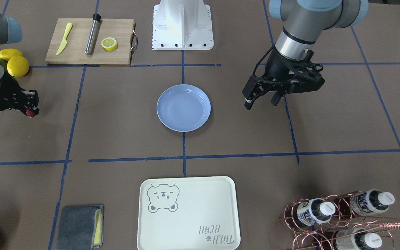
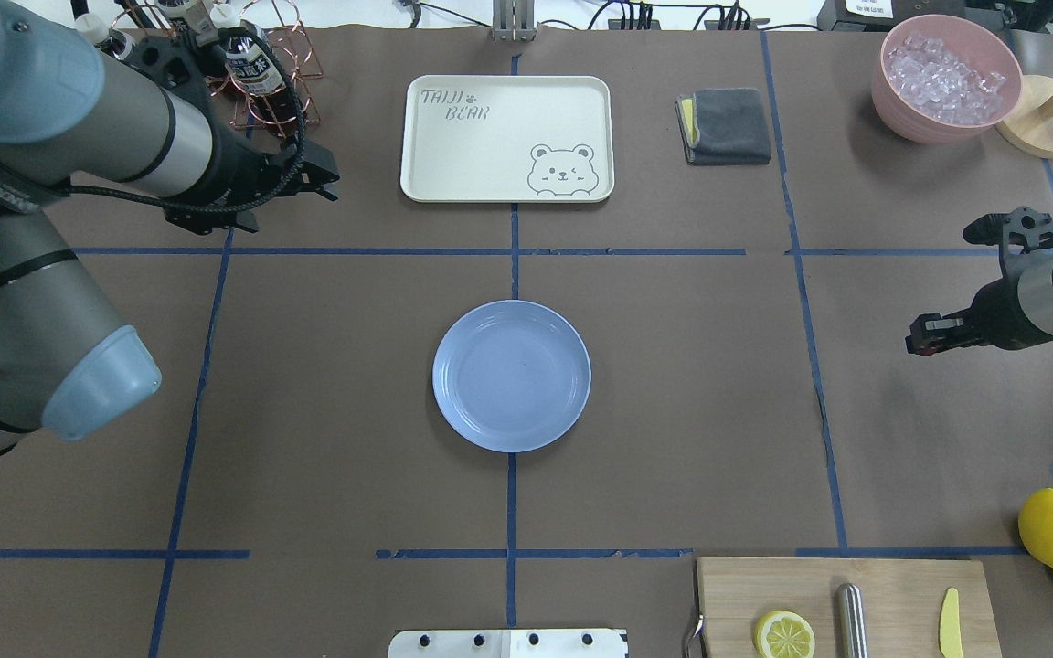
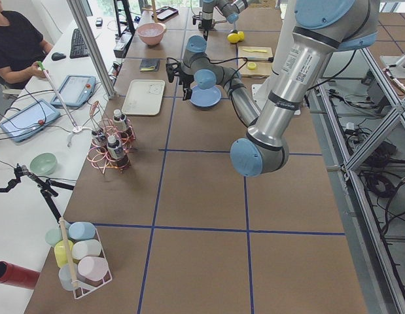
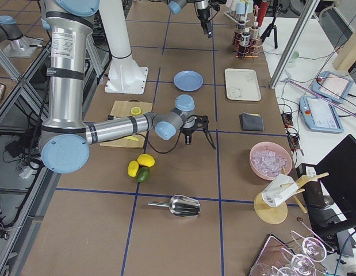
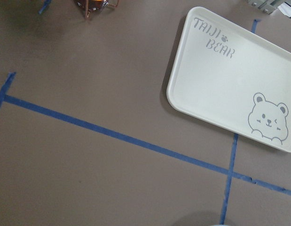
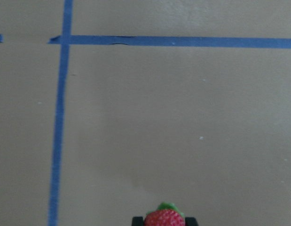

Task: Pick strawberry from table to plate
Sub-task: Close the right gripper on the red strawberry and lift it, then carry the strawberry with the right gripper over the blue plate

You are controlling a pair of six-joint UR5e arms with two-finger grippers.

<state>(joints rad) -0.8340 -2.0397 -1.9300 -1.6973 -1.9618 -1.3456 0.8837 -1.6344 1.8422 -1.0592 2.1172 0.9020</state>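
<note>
The small red strawberry [image 6: 164, 219], green at one end, sits pinched between the fingertips of my right gripper [image 6: 164, 221]. In the front view the strawberry [image 1: 30, 112] shows as a red dot at the tip of that gripper [image 1: 31, 110], far out on the robot's right side of the brown table [image 1: 123, 114]. The light-blue plate [image 1: 183, 108] lies bare in the table's middle [image 2: 512, 376], well apart from the right gripper [image 2: 918, 344]. My left gripper [image 1: 259, 101] hovers open with nothing in it on the other side of the plate, near the bear tray [image 2: 506, 137].
A wooden board [image 1: 90, 41] holds a half lemon, a yellow knife and a metal rod. Whole lemons [image 1: 16, 64] lie close behind the right arm. A grey cloth [image 2: 726, 126], a pink bowl of ice [image 2: 945, 78] and a copper bottle rack [image 1: 339, 215] stand along the far side.
</note>
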